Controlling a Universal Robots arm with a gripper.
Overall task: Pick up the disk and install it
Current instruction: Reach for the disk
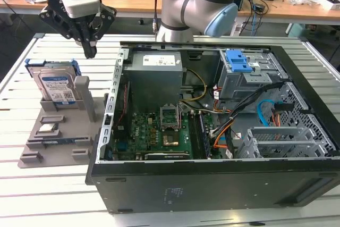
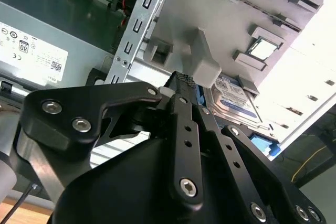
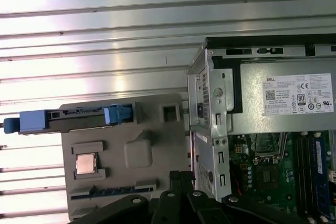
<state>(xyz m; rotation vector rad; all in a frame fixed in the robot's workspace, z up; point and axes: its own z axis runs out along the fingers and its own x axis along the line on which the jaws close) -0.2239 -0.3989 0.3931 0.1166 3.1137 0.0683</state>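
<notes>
Hovering well above the bench (image 1: 32, 195) with jaws pinched together, gripping nothing. Below the jaws and off toward the exterior view's left: the disk (image 1: 54, 85), standing on edge in the end slot of the grey fixture (image 1: 58, 136), framed in its blue carrier, untouched. Almost straight beneath the jaws: the fixture's upright post (image 1: 83, 91), just beside the disk. To the other side of the jaws, the open computer case (image 1: 212, 184).

Dangers from here, as a guess: landing on the disk's top edge or on the post rather than straddling anything, for want of wider jaws. Clipping the case wall through drift off line. Tipping the disk in its slot with a glancing touch. Poor purchase on smooth carrier plastic, likely enough. Also worth minding: the small chip (image 1: 49, 128), lower on the fixture.
</notes>
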